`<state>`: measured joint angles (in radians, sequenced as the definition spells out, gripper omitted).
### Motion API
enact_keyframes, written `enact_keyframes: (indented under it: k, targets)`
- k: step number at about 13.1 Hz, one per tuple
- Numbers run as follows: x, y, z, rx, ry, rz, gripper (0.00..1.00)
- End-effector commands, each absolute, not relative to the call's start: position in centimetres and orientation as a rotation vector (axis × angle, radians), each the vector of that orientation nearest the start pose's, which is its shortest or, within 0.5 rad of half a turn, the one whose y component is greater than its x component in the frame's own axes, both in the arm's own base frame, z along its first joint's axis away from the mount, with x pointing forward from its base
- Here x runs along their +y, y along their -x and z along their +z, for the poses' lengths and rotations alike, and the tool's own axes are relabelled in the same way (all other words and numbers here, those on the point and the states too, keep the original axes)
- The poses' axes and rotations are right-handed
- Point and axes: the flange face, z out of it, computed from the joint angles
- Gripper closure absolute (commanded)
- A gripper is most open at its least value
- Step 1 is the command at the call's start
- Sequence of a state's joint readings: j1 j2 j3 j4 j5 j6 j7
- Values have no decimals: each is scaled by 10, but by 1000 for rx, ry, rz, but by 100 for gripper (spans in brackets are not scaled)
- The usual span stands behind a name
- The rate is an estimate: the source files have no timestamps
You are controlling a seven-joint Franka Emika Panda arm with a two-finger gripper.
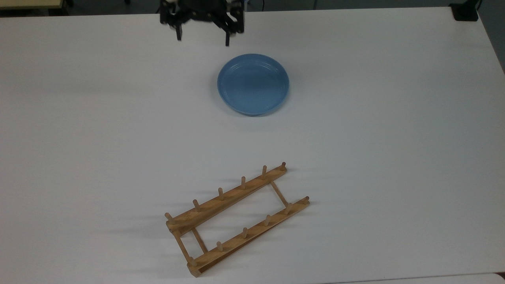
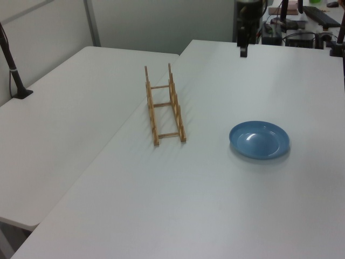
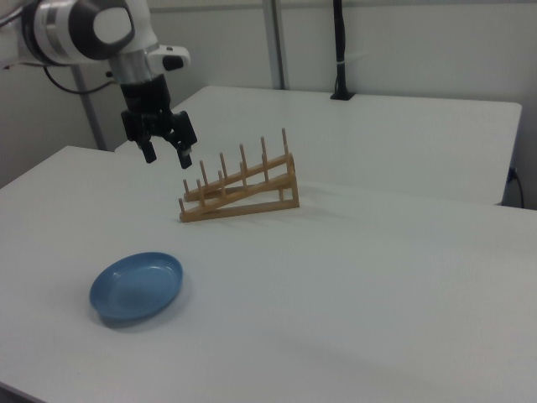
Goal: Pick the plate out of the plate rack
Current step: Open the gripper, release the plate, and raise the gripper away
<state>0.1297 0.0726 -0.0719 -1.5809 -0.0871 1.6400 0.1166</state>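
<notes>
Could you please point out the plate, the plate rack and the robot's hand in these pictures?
plate [image 1: 253,84]: top view, on the middle of its flat bottom.
plate rack [image 1: 221,205]: top view, on its upper long rail.
hand [image 3: 166,154]: right view, midway between its open fingertips.

I note a plain light-blue plate [image 1: 253,84], a light-brown wooden plate rack [image 1: 236,218], a black gripper [image 1: 202,38], all over a white table [image 1: 394,118].
</notes>
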Motion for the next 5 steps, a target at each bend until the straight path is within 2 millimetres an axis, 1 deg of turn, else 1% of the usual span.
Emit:
enact_keyframes:
  k: [1, 5]
  targets:
    - [11, -559, 598, 178, 3210, 17, 0]
    - [17, -559, 596, 159, 3212, 23, 0]
